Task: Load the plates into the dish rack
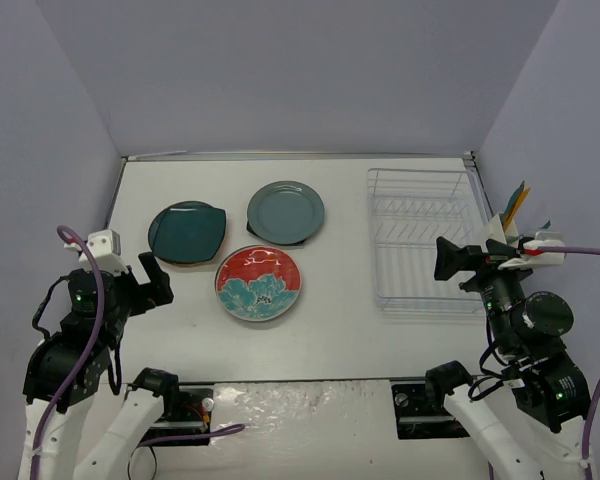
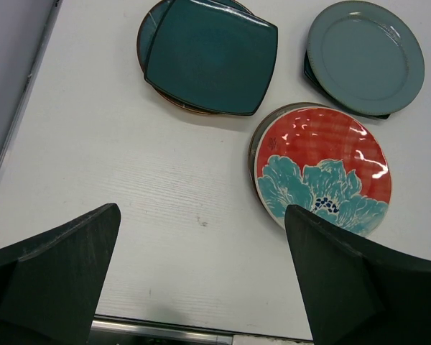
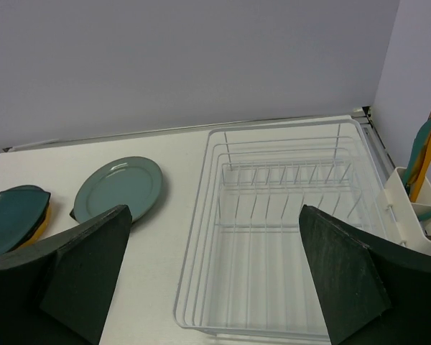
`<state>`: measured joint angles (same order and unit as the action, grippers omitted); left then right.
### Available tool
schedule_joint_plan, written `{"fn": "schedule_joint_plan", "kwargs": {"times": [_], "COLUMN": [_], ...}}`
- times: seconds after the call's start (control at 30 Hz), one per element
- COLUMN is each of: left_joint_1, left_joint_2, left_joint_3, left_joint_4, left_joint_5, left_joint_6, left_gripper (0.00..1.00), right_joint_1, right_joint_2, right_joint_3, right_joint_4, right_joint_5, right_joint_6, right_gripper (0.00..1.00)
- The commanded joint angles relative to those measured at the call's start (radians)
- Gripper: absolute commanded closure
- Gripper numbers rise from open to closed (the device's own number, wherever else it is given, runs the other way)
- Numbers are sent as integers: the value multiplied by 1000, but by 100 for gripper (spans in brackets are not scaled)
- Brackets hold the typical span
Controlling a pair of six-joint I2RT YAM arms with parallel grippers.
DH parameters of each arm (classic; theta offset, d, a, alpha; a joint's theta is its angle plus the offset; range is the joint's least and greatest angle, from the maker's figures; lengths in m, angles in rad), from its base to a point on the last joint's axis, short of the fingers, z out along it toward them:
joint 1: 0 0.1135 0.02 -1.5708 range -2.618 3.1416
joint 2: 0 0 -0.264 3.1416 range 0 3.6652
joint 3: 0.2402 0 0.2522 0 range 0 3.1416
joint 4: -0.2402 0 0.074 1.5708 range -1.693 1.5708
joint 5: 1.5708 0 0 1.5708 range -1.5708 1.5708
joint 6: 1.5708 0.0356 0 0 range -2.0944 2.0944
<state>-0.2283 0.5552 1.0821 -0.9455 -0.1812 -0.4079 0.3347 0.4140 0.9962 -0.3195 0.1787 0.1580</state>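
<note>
orange plate (image 3: 42, 221) mostly beneath dark teal plate (image 3: 13, 208)

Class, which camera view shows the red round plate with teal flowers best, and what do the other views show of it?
The left wrist view: the red round plate with teal flowers appears large and close, pattern clear. Top external shows it whole but small; right wrist misses it.

We see a robotics lab test cell: a white table (image 1: 330, 340) boxed in by plain lavender walls (image 1: 300, 70) at nine, twelve and three o'clock. The cabled left arm (image 1: 85, 320) is bolted on at seven o'clock and the right arm (image 1: 525, 330) at five. Plates (image 1: 258, 283) at eleven and a wire dish rack (image 1: 425, 215) at two serve as kitchen props.
</note>
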Motion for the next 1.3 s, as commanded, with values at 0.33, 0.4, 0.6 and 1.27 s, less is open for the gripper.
{"fn": "schedule_joint_plan", "kwargs": {"times": [0.33, 0.4, 0.6, 1.27], "left_joint_1": [-3, -3, -3, -3], "left_joint_2": [119, 137, 198, 281], "left_joint_3": [35, 31, 16, -172], "left_joint_4": [60, 64, 96, 260], "left_joint_5": [48, 70, 127, 246], "left_joint_6": [0, 2, 12, -39], "left_gripper": [3, 3, 3, 3], "right_joint_1": [18, 20, 47, 382], "right_joint_2": [241, 301, 609, 1257], "right_joint_3": [37, 32, 47, -18], "right_joint_4": [62, 84, 134, 611], "right_joint_5": [-303, -360, -529, -280], "right_joint_6": [196, 211, 351, 605], "right_gripper": [0, 0, 0, 15]}}
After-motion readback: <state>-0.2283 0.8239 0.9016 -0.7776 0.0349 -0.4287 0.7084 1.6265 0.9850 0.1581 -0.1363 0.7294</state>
